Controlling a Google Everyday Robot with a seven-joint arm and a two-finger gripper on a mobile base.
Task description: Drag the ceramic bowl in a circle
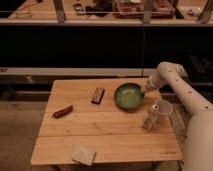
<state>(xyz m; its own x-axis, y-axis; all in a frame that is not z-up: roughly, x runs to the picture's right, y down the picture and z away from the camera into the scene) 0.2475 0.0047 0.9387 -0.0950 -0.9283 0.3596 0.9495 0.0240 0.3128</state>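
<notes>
The ceramic bowl [128, 95] is round, shallow and glossy green. It sits on the far right part of the wooden table [105, 130]. My white arm comes in from the right, bends above the table's far right corner and reaches down to the bowl. My gripper [145, 92] is at the bowl's right rim, touching or very close to it. Its tip is partly hidden by the wrist and the rim.
A clear plastic cup [158, 113] lies tilted near the table's right edge, just in front of the bowl. A dark rectangular bar [98, 95] lies left of the bowl. A reddish-brown object [63, 111] is at the left. A pale pad [83, 155] is near the front edge.
</notes>
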